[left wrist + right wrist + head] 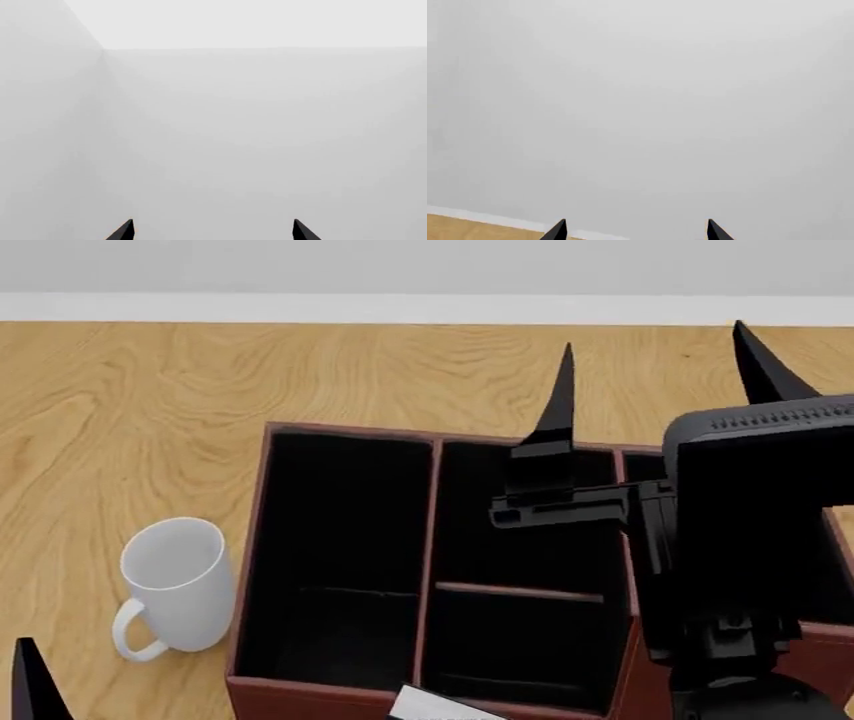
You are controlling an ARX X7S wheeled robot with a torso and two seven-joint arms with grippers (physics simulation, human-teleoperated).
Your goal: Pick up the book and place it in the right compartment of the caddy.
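The reddish-brown caddy (430, 530) with a black interior fills the middle of the head view. Its right compartment (642, 468) is mostly hidden behind my right arm. A white sliver with a dark edge (438, 705) shows at the caddy's front wall, at the bottom edge of the view; it looks like the book's page edge. My right gripper (661, 370) hangs open above the caddy's back right, fingers pointing away, nothing between them. Its wrist view shows the open right gripper (635, 230) facing a bare wall. My left gripper (213, 230) is open and empty too; one fingertip (27, 685) shows at the lower left.
A white mug (174, 580) stands on the wooden table (160, 400) just left of the caddy. The table's far edge meets a pale wall (400, 270). The middle bay has a crossbar (521, 592).
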